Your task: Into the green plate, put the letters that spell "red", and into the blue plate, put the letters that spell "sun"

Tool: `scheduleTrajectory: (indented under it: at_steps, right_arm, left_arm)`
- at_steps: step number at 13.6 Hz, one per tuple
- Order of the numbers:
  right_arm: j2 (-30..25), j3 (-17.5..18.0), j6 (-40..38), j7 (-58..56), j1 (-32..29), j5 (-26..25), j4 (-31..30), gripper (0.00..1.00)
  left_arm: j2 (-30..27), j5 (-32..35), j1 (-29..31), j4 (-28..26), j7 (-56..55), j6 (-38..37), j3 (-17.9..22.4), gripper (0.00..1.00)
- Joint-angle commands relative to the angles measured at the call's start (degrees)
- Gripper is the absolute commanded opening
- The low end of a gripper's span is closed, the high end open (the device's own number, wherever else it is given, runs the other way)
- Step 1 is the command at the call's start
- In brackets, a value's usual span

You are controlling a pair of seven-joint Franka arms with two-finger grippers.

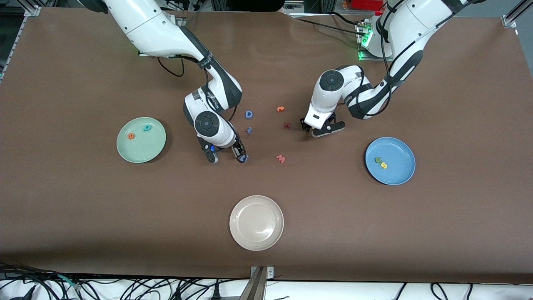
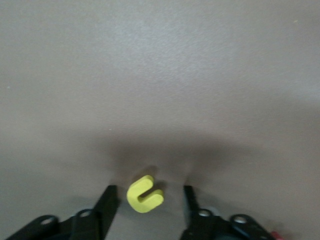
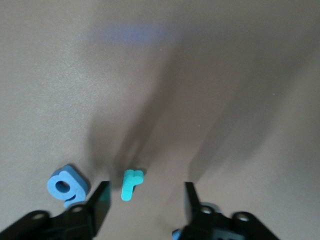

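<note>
The green plate [image 1: 155,146] lies toward the right arm's end and holds an orange "e" [image 1: 131,136] and a teal "d" [image 1: 147,128]. The blue plate [image 1: 399,151] lies toward the left arm's end and holds a dark green "u" [image 1: 378,159] and a yellow "s" [image 1: 384,166]. My right gripper [image 1: 227,157] [image 3: 146,186] is down at the table, open, with a teal "r" [image 3: 131,183] lying loose between its fingers. My left gripper [image 1: 322,129] [image 2: 149,190] is also low and open, with a yellow "n" [image 2: 145,194] lying untouched between its fingers.
A blue "g" [image 3: 67,185] lies just outside one right finger. A blue "D" [image 1: 249,114], a small blue letter [image 1: 249,130], an orange letter [image 1: 280,109], a dark red letter [image 1: 286,125] and a pink "w" [image 1: 280,158] lie mid-table. A cream plate [image 1: 256,223] sits nearest the front camera.
</note>
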Motion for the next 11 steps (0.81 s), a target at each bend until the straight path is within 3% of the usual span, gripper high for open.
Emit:
scheduleTrajectory:
  at_steps: [1,4,8,11]
  right_arm:
    - [1.09,-0.09,0.26,0.86,0.36,0.26,1.51,0.59]
    - [1.26,-0.09,0.26,0.59,0.36,0.26,1.51,0.59]
    - [2.23,-0.18,2.36,0.51,0.36,-0.18,1.60,0.51]
    - [2.67,-0.18,2.99,0.51,0.36,-0.44,1.60,0.51]
  left_arm:
    - [0.05,2.18,0.26,-0.49,-2.00,0.24,0.04,0.27]
    - [0.05,2.18,0.35,-0.40,-2.00,0.15,0.04,0.17]
    - [-0.91,2.18,2.19,1.09,-0.95,-1.07,0.21,0.10]
    - [-1.27,-1.66,7.63,5.64,7.55,-9.32,-1.63,0.09]
